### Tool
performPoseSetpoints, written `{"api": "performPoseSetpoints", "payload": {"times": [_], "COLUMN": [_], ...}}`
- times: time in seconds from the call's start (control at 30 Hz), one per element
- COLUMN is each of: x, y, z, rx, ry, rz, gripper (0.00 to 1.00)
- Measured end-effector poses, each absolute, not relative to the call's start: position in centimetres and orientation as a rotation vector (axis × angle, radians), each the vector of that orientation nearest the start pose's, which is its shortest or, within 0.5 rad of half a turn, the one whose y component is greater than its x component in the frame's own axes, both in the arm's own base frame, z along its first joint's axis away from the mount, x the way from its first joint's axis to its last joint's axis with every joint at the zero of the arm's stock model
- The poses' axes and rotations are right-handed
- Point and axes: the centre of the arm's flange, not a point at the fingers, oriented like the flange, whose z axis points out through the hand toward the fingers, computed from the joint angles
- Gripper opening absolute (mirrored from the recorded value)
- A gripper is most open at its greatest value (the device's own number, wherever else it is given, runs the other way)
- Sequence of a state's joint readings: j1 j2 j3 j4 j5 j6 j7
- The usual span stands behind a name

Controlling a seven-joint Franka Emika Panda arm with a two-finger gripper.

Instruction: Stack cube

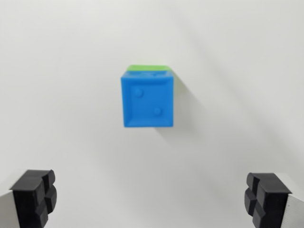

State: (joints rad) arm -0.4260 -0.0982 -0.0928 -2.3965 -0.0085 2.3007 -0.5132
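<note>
Wrist view, looking straight down. Nearest the camera, two black fingertip pads (34, 194) are seen at the bottom corners, one at the wrist view's left and one at the wrist view's right, each mounted on a pale grey finger. The gripper (151, 197) is spread wide apart, and nothing is held between the pads; only bare surface is seen in the gap.

Further out, roughly in the middle of the frame and a bit above centre, a blue cube (147, 102) is seen. Its top face is turned to the camera, with a raised border and two small round dots on it, one toward the upper left and one toward the lower right. It's a little blurry, so finer detail can't be made out.

Just behind the blue cube's far edge, a thin strip of a green cube (148, 67) is visible. The blue one appears to be sitting on top of it, with most of the green hidden underneath.

Everything is set on a plain white table (57, 71), and a soft shadow is cast off to the cubes' right.
</note>
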Motion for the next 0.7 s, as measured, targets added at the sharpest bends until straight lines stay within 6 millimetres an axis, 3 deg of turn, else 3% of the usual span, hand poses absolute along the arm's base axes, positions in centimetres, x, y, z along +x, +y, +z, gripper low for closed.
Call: {"api": "performPoseSetpoints", "payload": {"times": [0.7], "x": [41.8], "y": [-24.0], "z": [43.4], "rx": [-3.138], "ry": [0.001], "rz": [-0.008], "gripper": [1.0]}}
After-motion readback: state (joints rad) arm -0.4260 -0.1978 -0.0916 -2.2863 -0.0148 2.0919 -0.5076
